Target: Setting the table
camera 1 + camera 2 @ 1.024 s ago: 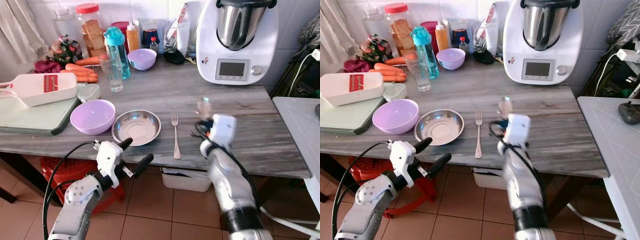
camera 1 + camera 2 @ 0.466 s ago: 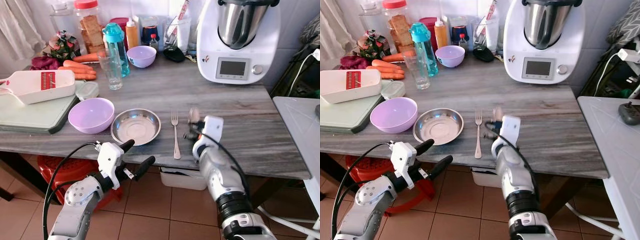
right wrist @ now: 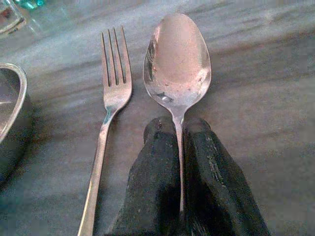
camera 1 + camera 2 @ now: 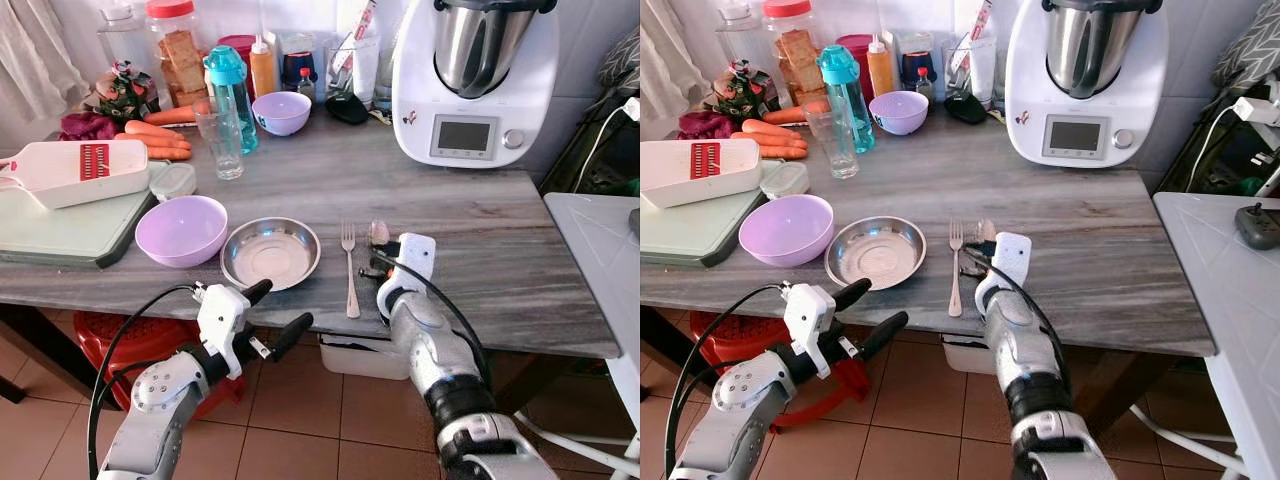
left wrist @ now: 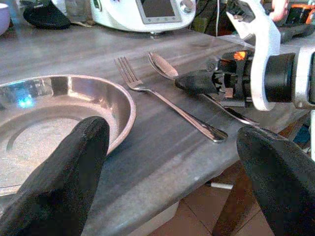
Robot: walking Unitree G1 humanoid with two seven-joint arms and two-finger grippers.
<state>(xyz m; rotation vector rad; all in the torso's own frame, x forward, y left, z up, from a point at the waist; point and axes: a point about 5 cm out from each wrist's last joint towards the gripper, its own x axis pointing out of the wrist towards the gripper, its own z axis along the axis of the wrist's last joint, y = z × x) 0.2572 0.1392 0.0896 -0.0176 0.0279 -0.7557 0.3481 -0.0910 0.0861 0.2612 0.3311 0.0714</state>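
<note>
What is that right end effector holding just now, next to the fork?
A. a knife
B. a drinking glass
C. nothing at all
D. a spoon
D. The right end effector has its two black fingers closed on the handle of a spoon, whose bowl lies beside the fork on the grey table.

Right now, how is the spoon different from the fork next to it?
The spoon has a wide round bowl at its end; the fork has thin prongs. The right pincer is shut on the spoon's handle, while the fork lies free on the table, touched by nothing. The fork lies nearer the metal dish; the spoon is on its far side. Both are shiny silver metal and point the same way, side by side.
</note>
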